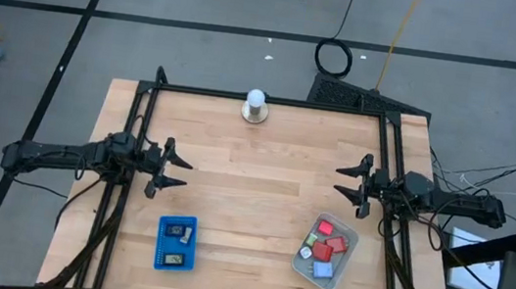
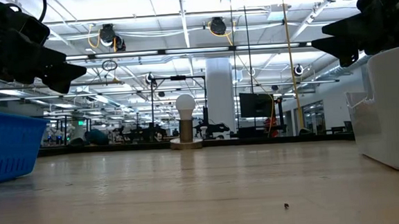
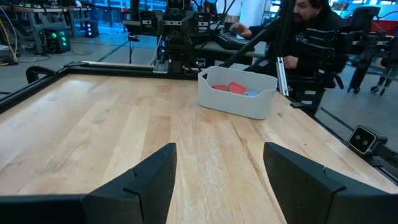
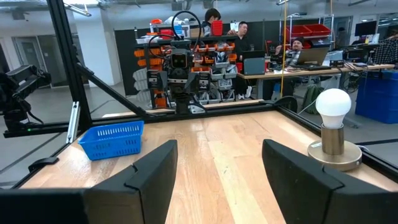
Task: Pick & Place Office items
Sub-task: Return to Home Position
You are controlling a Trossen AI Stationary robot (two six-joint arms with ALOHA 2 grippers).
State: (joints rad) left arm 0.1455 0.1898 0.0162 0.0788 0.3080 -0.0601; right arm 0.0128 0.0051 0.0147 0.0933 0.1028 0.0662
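Wooden table (image 1: pixel 262 194), office items (image 1: pixel 333 243), workshop (image 2: pixel 266 66) beyond

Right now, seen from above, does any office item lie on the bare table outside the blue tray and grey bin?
No: the office items sit only inside the blue tray and the grey bin.

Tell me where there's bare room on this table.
The table is bare across its middle, between the left gripper and right gripper, from the white bulb to the gap between blue tray and grey bin. The bin is crowded.
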